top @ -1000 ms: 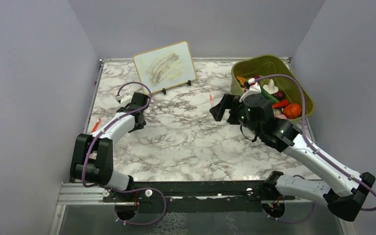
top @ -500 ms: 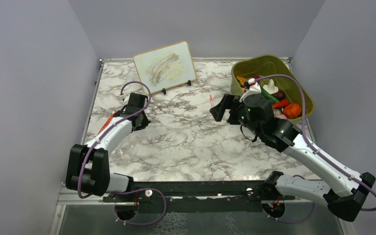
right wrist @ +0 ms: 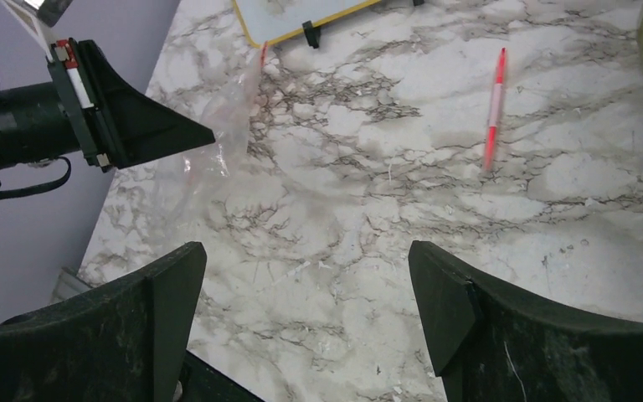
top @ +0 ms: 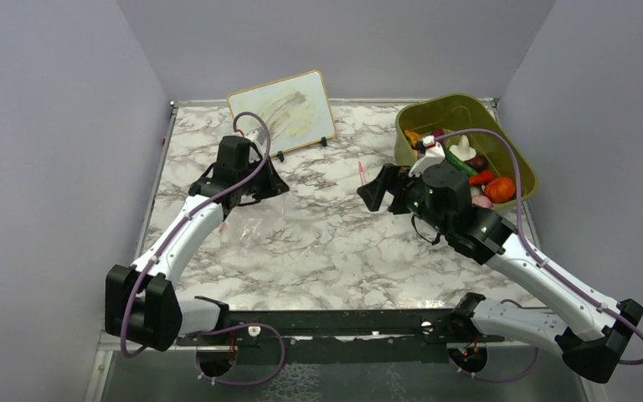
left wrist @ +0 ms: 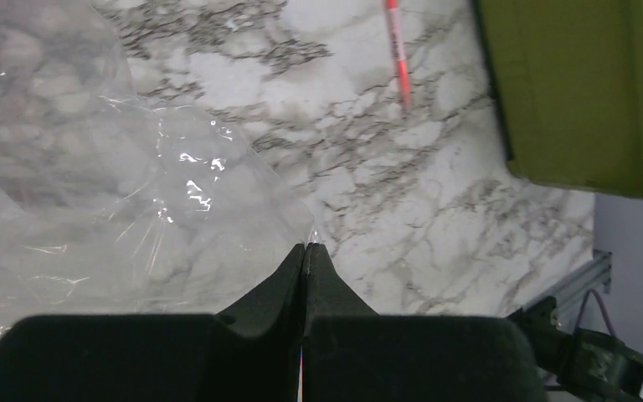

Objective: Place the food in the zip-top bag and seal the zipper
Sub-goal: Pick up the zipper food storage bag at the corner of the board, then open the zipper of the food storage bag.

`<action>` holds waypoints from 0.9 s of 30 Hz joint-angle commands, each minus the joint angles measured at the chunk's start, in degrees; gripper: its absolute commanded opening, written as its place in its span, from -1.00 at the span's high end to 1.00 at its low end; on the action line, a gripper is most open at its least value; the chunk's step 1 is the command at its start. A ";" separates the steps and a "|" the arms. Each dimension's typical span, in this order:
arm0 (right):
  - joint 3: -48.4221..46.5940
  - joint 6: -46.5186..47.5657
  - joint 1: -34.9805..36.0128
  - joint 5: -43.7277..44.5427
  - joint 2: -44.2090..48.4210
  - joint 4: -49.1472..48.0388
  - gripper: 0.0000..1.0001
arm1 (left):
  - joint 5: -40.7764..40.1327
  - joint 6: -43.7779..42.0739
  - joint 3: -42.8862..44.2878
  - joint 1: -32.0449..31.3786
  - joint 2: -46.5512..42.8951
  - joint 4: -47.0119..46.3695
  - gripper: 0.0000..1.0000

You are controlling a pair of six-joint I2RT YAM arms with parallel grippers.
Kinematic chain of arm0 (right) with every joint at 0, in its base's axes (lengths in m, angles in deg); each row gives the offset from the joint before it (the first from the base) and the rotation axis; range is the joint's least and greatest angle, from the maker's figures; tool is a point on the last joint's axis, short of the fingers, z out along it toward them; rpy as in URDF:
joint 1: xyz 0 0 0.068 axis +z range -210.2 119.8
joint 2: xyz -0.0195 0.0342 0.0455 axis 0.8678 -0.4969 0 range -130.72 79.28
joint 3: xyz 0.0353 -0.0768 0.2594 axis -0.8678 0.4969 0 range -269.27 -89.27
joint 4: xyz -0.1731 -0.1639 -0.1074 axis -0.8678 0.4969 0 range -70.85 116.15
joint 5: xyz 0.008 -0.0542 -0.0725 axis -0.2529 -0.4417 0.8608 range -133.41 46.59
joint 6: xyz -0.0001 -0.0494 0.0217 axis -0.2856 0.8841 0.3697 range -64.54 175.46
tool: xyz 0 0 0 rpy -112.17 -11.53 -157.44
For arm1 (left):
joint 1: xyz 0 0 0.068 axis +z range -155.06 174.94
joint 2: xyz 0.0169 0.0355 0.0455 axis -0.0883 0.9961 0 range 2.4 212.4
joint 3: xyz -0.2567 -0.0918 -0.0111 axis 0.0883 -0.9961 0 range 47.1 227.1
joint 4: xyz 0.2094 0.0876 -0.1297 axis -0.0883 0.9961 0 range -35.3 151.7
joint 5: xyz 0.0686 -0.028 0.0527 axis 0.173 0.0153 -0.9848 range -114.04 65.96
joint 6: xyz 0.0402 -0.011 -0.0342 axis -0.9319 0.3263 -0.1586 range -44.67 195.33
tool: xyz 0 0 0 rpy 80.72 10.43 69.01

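Left gripper (left wrist: 306, 249): clamped shut on an edge of the zip-top bag (left wrist: 134, 184). Right gripper (right wrist: 301, 251): spread wide, empty, above the marble table (right wrist: 360, 201).

Soft, even light; small glints on the zip-top bag (left wrist: 186, 176).

Zip-top bag (top: 255, 226) lies left; food (top: 500, 188) sits in the bin (top: 412, 118), right.

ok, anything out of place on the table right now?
One stray: a red-pink pen lies loose on the marble between the whiteboard and the green bin, unrelated to bagging food. The zip-top bag is crumpled, pinched in the left gripper.
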State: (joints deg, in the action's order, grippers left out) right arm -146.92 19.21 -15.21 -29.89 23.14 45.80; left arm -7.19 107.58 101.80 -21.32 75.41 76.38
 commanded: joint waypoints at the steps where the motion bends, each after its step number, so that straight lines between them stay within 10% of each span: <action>1: 2.94 4.10 -0.18 -5.97 2.34 -8.36 -0.83 | 11.83 -0.60 3.85 -0.92 -2.36 -3.18 1.00; 27: 13.08 35.13 -0.18 -29.45 -2.68 -34.94 -0.42 | 43.29 -3.92 -0.02 -3.35 -11.47 -20.54 1.00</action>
State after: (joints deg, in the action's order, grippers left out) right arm -133.83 45.88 -15.32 -54.52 19.05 15.66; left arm 30.51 106.44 101.26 -23.39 66.30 58.54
